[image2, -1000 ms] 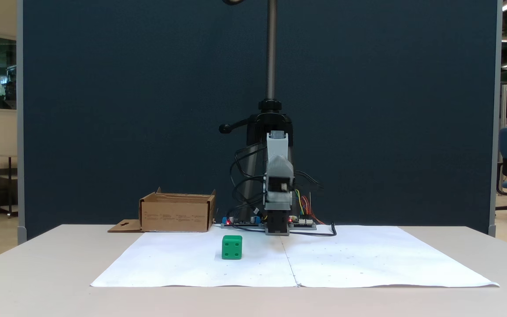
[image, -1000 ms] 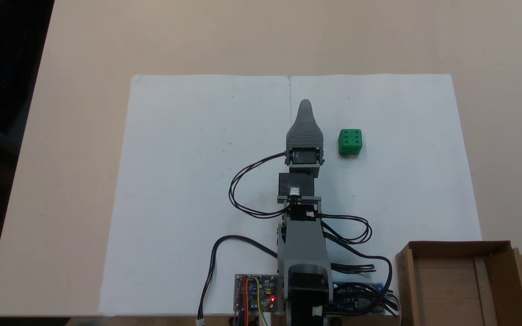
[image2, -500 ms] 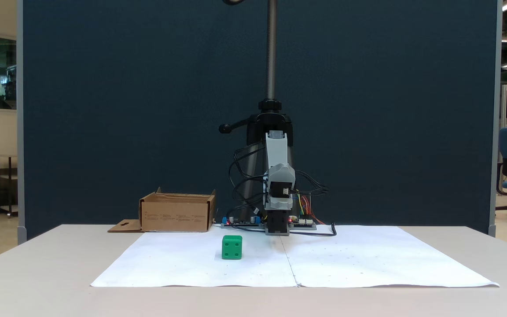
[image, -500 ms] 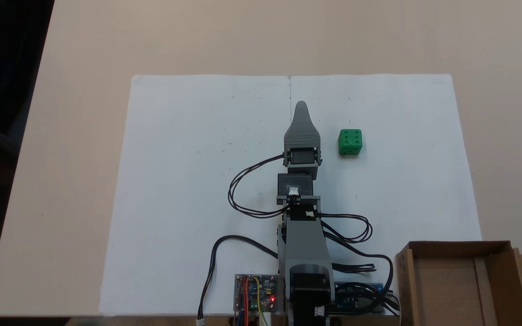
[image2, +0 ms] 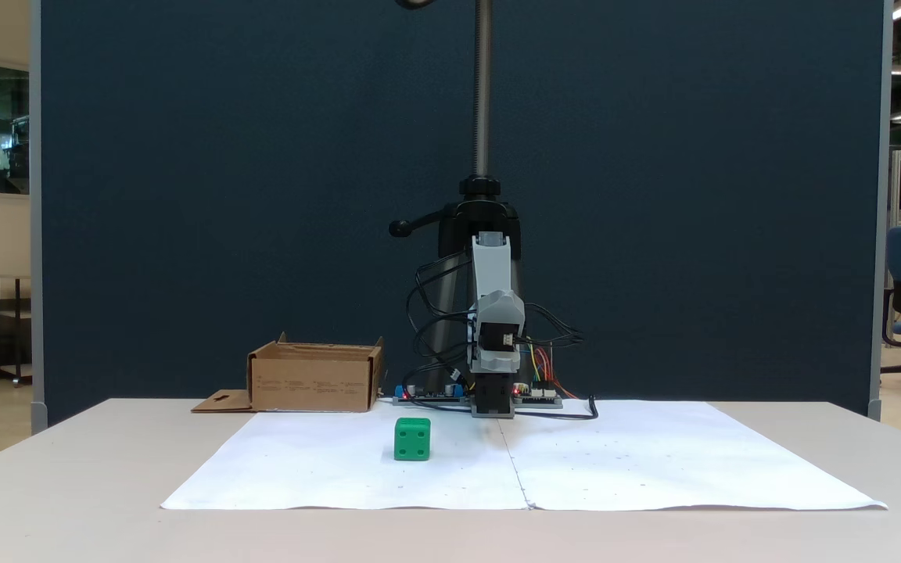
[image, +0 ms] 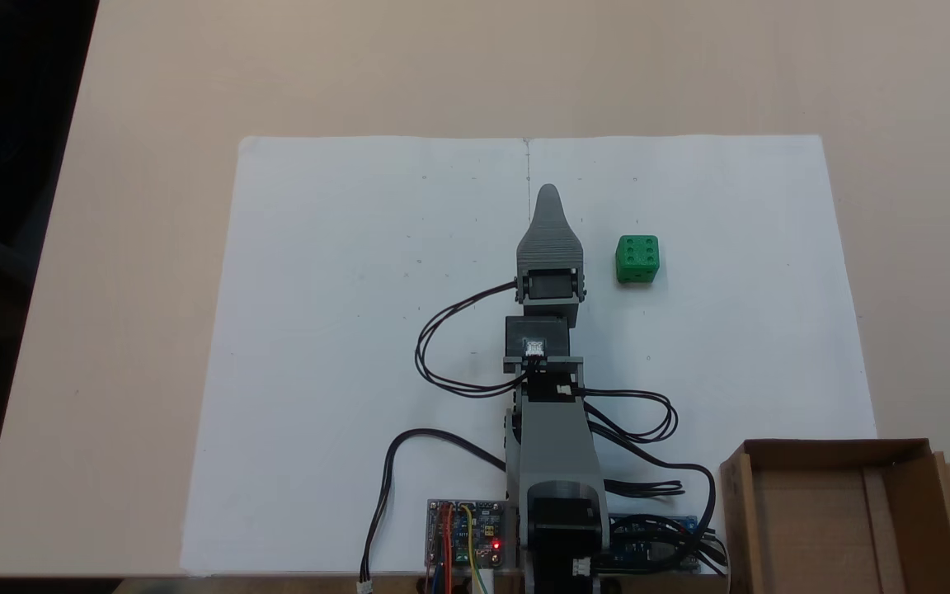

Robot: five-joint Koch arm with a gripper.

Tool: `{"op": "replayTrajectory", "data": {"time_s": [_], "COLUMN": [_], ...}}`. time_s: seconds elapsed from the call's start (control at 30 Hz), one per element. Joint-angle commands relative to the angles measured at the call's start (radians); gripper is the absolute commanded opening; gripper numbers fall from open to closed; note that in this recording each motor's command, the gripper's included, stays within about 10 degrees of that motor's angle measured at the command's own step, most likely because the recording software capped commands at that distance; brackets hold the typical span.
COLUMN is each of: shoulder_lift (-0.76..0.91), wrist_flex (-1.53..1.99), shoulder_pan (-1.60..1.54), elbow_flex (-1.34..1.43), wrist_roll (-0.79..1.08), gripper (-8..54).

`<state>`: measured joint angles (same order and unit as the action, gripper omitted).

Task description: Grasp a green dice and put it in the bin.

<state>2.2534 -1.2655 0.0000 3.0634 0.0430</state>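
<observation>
One fixed view looks straight down on the table [image: 129, 330] from high above, the arm's base at its bottom edge. The other sits low at the table's far end, facing the arm head-on, a blue screen [image2: 263, 195] behind it. Both take in the paper [image: 343, 330], dice [image: 637, 259] and bin [image2: 314, 378]

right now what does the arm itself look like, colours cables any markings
The arm is light grey printed plastic links joined by black servo blocks. It ends in a gripper with a ribbed grey shell tapering to a rounded tip; its jaws lie stacked, so only one shows. Thin black cables loop off both sides. By its base, circuit boards carry coloured wires and a red light.
</observation>
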Motion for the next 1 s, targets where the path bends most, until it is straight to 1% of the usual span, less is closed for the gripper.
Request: {"op": "replayTrajectory", "data": {"time_s": [0.0,0.1,0.33,0.7,0.9,0.97], "shoulder_lift": [0.101,0.101,0.101,0.098,0.044,-0.003], "wrist_flex": [-0.006,0.152,0.644,1.360,1.678,1.785], "shoulder_pan": [-0.011,-0.014,0.015,0.037,0.052,0.061], "elbow_flex": [0.057,-0.002,-0.299,-0.681,-0.810,-0.853], "wrist_roll": [-0.034,-0.035,-0.035,-0.032,0.008,0.018], "gripper": [41.2,41.2,41.3,41.7,41.7,41.7]}}
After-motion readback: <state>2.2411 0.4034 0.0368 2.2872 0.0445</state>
